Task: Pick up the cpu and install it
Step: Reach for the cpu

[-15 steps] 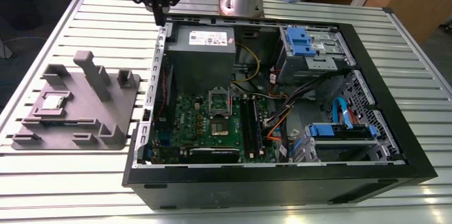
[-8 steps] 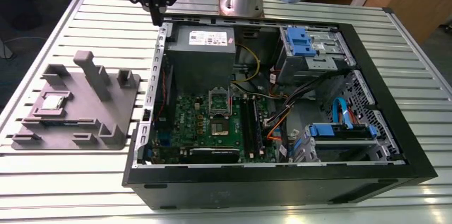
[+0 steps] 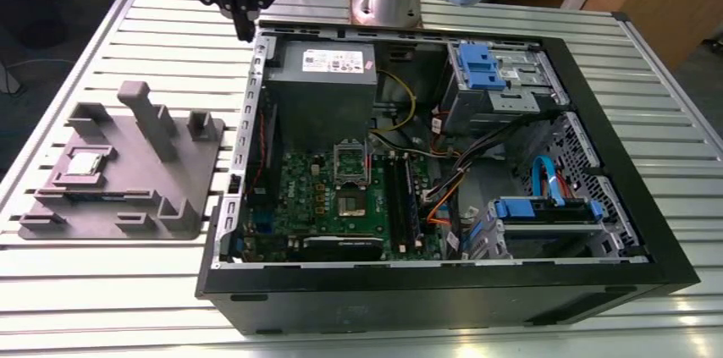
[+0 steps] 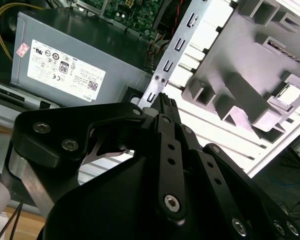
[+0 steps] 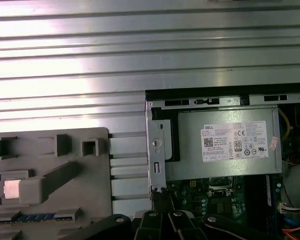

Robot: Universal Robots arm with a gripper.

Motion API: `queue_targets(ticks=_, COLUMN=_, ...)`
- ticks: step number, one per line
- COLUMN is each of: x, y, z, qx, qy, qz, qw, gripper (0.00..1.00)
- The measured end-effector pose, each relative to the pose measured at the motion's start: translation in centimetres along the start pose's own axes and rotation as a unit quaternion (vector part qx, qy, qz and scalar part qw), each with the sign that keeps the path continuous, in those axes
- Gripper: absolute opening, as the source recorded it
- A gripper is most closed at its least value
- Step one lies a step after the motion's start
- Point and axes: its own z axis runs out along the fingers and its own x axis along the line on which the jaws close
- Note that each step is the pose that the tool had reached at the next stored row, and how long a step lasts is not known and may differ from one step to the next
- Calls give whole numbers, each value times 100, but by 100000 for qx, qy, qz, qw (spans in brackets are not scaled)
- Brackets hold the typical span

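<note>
Gripper [image 3: 244, 30]: fingers pressed together, nothing pinched. Hangs above rear corner of pc case [image 3: 429, 299], just beside power supply [image 3: 322, 87].

Cpu [image 3: 88, 161]: flat in recess of grey fixture [image 3: 190, 173], on table outside case. Well apart from gripper, toward exterior view's left.

Chip square, so no long axis. 1 arm serves.

Socket [image 3: 351, 175] judged unfilled.

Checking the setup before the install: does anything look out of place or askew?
Nothing stands out. The cpu lies flat in its recess on the grey fixture beside the open case; the tool hangs by a corner of the case, holding nothing.
</note>
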Motion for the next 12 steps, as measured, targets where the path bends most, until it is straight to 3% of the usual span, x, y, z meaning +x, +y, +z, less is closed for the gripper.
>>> queue_targets(ticks=12, x=95, y=-7, z=-3, qx=-2, qy=-44, qz=2, qw=100000, gripper=10)
